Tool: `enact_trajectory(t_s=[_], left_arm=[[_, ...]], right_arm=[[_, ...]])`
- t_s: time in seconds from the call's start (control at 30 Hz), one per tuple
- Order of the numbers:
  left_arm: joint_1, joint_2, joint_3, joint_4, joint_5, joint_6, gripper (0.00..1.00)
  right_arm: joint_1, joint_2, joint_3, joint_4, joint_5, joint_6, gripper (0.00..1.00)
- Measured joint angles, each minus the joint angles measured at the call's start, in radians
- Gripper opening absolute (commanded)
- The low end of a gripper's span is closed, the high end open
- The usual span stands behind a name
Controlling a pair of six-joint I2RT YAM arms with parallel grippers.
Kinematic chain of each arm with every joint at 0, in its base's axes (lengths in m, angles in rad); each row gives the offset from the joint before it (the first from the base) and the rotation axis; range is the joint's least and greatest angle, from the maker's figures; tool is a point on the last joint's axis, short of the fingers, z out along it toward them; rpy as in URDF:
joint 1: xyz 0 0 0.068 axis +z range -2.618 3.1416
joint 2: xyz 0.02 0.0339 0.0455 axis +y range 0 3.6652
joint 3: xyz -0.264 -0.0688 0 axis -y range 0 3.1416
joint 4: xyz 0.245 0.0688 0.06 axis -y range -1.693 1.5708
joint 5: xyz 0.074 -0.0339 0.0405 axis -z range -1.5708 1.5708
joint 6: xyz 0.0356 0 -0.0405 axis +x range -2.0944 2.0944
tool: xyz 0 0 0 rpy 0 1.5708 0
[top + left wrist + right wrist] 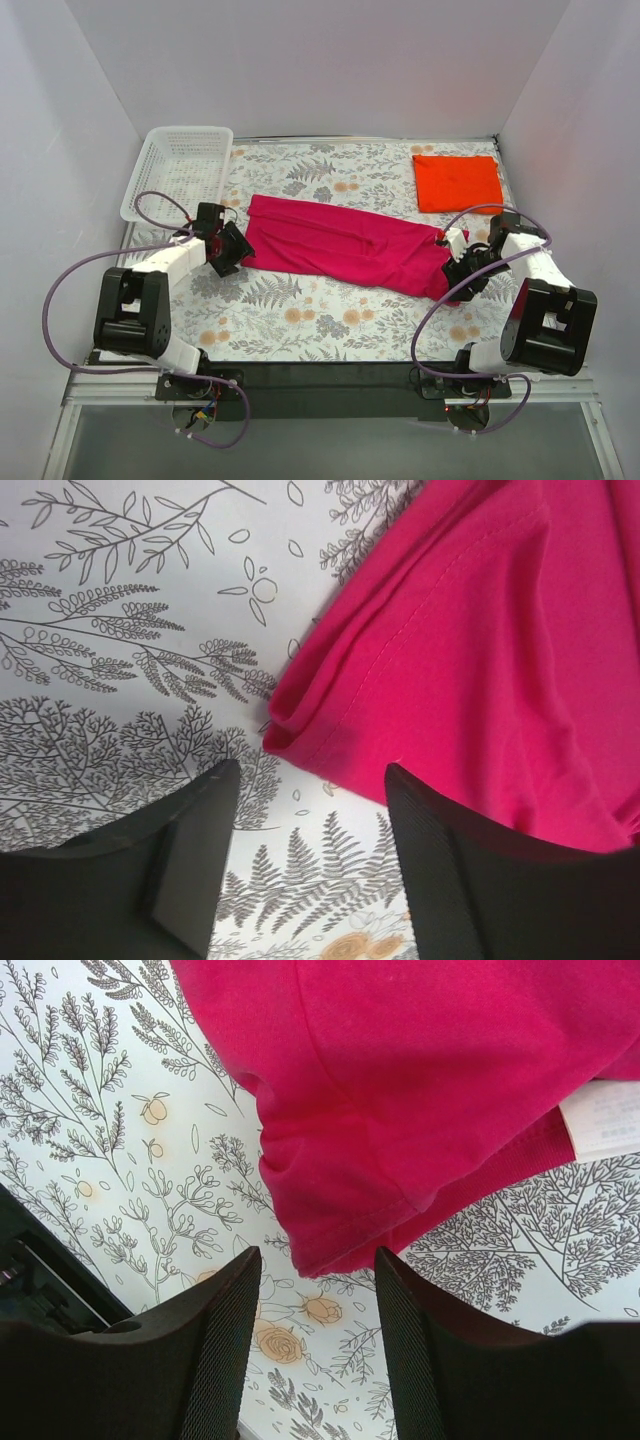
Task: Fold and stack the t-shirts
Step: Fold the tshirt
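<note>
Two shirts on the table, both claws released

Magenta-pink cotton t-shirt [350, 245] lies as a long, part-folded band across the middle of the floral-print tablecloth [300, 315], slanting from left-centre down toward the right. Orange-red t-shirt [457, 183] is folded into a flat rectangle at the far right corner, apart from the pink one. White plastic mesh basket [190, 131] stands at the far left corner. Left gripper [310, 775] sits low at the pink shirt's left end: jaws apart, nothing between them, the hemmed corner just beyond the fingertips. Right gripper [318, 1258] is at the right end: jaws likewise apart, unclamped, the folded edge just ahead. White label [605, 1120] shows on the shirt there.
</note>
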Motion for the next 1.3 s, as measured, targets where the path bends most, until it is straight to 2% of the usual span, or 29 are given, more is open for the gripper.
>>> enact_trajectory(t_s=[0.07,0.1,0.17,0.2,0.27,0.3,0.47,0.57,0.87,1.23,1.3], left_arm=[[0.000,0.023,0.014,0.004,-0.002,-0.010,0.49],[0.000,0.035,0.020,0.006,-0.002,-0.013,0.39],[0.000,0.057,0.026,0.014,-0.004,-0.026,0.27],[0.000,0.068,0.027,0.018,-0.004,-0.030,0.13],[0.000,0.084,0.027,0.022,-0.004,-0.031,0.02],[0.000,0.087,0.029,0.024,0.000,-0.031,0.00],[0.000,0.077,0.032,0.019,-0.024,-0.020,0.00],[0.000,0.045,0.032,0.013,-0.051,-0.010,0.00],[0.000,-0.019,0.032,-0.010,-0.109,0.005,0.00],[0.003,-0.056,0.008,-0.040,-0.103,0.013,0.00],[0.003,-0.060,-0.002,-0.041,-0.089,0.017,0.00]], right_arm=[[0.000,0.000,-0.005,0.002,-0.006,-0.004,0.45],[0.000,0.000,-0.010,0.002,-0.008,-0.007,0.44],[0.000,0.000,-0.018,0.001,-0.012,-0.013,0.40],[0.000,0.000,-0.020,0.001,-0.014,-0.016,0.39],[0.000,0.000,-0.023,0.001,-0.016,-0.020,0.31],[0.000,0.001,-0.024,0.000,-0.018,-0.024,0.28],[0.000,0.009,-0.026,0.001,-0.021,-0.038,0.08],[-0.001,0.009,-0.031,0.000,-0.016,-0.042,0.02],[-0.110,-0.037,-0.027,-0.003,0.063,-0.075,0.01],[-0.225,-0.040,-0.021,-0.054,0.089,-0.178,0.01],[-0.230,-0.039,-0.021,-0.065,0.085,-0.198,0.11]])
